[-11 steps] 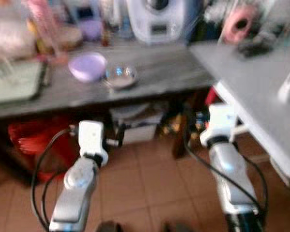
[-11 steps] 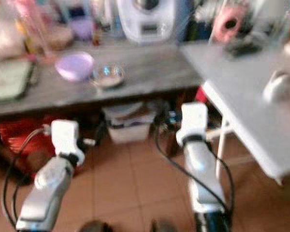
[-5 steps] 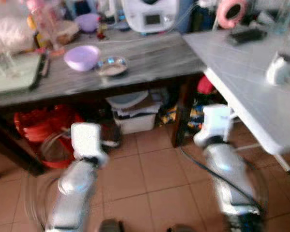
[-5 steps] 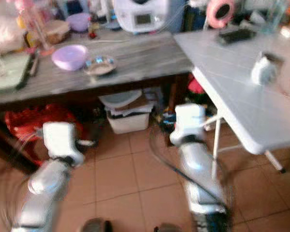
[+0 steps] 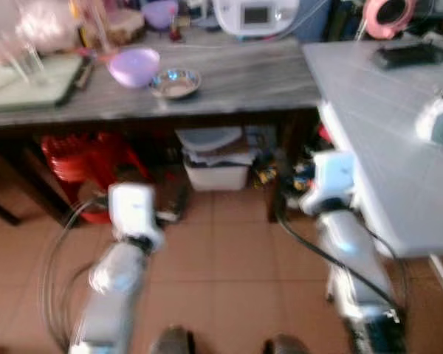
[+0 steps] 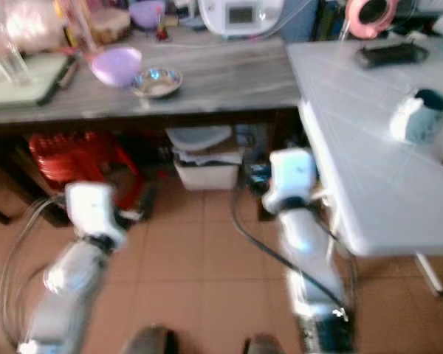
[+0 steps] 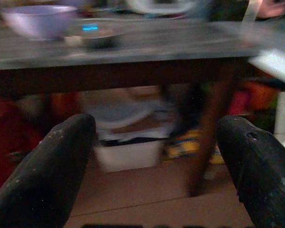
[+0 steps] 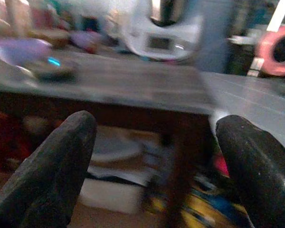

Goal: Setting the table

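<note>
Both grippers hang empty with fingers spread, the left gripper seemingly nearer the purple bowl and steel bowl ahead, close together on the counter.

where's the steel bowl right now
The steel bowl sits on the grey counter, ahead and to the robot's left, right beside the purple bowl.
</note>
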Available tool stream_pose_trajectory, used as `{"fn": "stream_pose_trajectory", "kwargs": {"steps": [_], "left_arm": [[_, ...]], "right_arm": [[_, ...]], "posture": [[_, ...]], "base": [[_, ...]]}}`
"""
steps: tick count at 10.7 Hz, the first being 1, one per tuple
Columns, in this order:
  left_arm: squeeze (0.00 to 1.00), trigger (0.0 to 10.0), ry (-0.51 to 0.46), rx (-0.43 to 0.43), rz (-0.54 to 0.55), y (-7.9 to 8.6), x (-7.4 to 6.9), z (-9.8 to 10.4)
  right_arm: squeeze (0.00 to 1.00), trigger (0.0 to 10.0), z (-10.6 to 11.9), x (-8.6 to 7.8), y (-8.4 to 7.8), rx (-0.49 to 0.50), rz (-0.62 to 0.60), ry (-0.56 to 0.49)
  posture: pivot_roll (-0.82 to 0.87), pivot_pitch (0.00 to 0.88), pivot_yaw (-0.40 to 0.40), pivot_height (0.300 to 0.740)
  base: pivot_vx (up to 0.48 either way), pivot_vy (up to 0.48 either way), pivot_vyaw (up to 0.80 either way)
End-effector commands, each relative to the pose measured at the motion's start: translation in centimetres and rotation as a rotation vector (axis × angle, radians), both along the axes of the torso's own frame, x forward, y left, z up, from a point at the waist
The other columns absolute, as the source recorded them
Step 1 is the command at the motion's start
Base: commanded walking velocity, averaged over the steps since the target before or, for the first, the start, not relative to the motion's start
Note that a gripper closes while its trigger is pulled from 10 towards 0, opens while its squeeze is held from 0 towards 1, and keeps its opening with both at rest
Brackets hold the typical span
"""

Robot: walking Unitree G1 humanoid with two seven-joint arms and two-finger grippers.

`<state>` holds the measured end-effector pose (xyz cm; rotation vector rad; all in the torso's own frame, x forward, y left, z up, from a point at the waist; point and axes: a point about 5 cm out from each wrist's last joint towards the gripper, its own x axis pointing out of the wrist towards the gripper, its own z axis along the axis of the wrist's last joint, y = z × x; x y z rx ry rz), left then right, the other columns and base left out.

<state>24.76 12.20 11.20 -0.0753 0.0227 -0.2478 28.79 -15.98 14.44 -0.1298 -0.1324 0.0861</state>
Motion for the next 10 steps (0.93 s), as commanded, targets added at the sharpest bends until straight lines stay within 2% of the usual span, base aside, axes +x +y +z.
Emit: {"fn": "stream_pose_trajectory", "kwargs": {"steps": [1,4,5,8,10], "left_arm": [[0.00,10.0,-0.009,0.022,0.026,0.94,-0.04,0.26],[0.00,10.0,-0.007,0.022,0.012,0.80,-0.16,0.32],[0.00,10.0,-0.007,-0.004,-0.024,0.43,-0.18,0.49],[0.00,10.0,-0.021,0.039,-0.038,0.33,0.13,0.51],[0.00,10.0,-0.036,0.056,-0.039,0.53,0.75,0.91]], "right_arm": [[0.00,10.0,0.33,0.12,0.41,0.014,0.004,-0.017],[0.00,10.0,0.34,0.17,0.72,0.017,0.010,-0.019],[0.00,10.0,0.64,0.34,0.74,0.015,0.009,-0.031],[0.00,10.0,0.71,0.52,0.75,0.006,0.012,-0.037],[0.00,10.0,1.09,1.06,1.08,0.039,0.010,-0.043]], "posture": [[0.03,0.095,0.060,0.740],[0.03,0.102,0.062,0.740],[0.03,0.107,0.063,0.740],[0.03,0.087,0.063,0.740],[0.04,0.086,0.052,0.740]], "base": [[0.000,-0.431,0.00],[0.000,-0.426,0.00],[0.296,-0.375,0.00],[0.334,-0.341,0.00],[0.476,0.000,0.00]]}}
